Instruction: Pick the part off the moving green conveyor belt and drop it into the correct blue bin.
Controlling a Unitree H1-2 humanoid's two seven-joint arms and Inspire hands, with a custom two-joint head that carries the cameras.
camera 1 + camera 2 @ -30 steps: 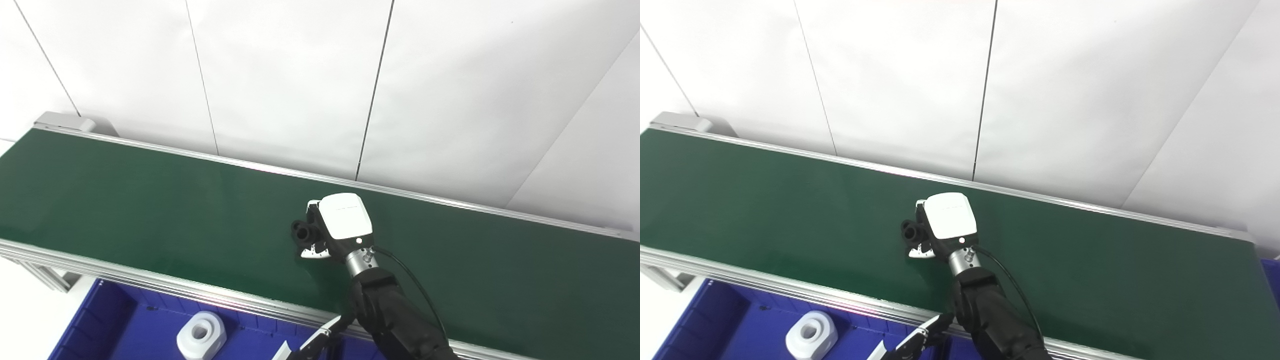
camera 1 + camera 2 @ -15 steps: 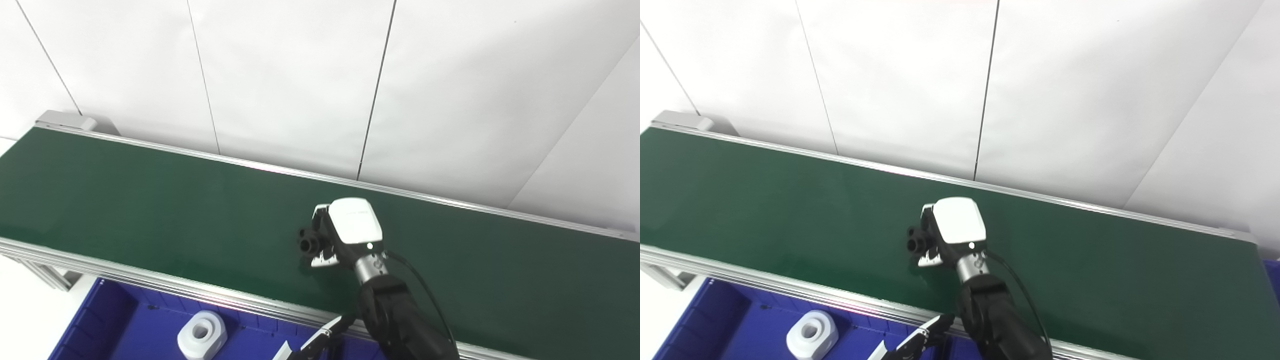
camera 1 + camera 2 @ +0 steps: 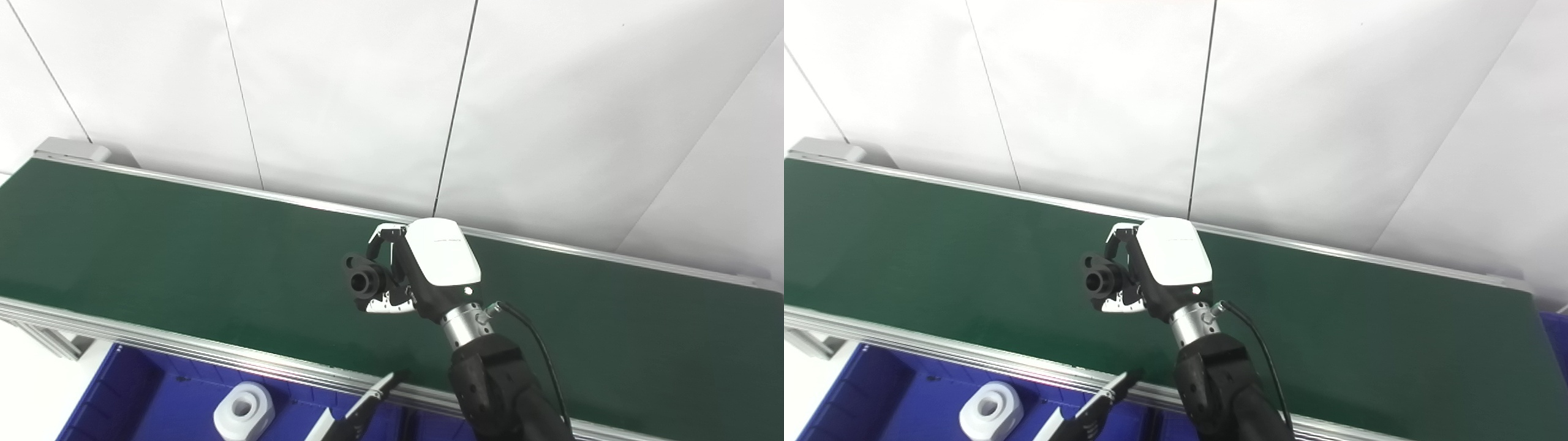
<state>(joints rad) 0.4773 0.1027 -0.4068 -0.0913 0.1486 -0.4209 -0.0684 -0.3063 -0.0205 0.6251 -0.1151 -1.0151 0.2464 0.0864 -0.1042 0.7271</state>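
Black part (image 3: 365,281) is held in the curled fingers (image 3: 384,234) of the right hand (image 3: 429,269), raised above the belt (image 3: 153,245), wrist bent leftward. Left hand (image 3: 352,419): fingers' state cannot be told.

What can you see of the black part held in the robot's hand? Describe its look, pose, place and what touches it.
The black part is a small, dark, matte piece, plastic by the look of it, with a round tube end whose open bore faces the camera and a smaller lobe at its upper left. It lies roughly sideways, pointing left, above the green conveyor belt. The right hand grips it from the right, fingers curled over the top and the thumb below. Its rear is hidden inside the hand. Nothing else touches it.
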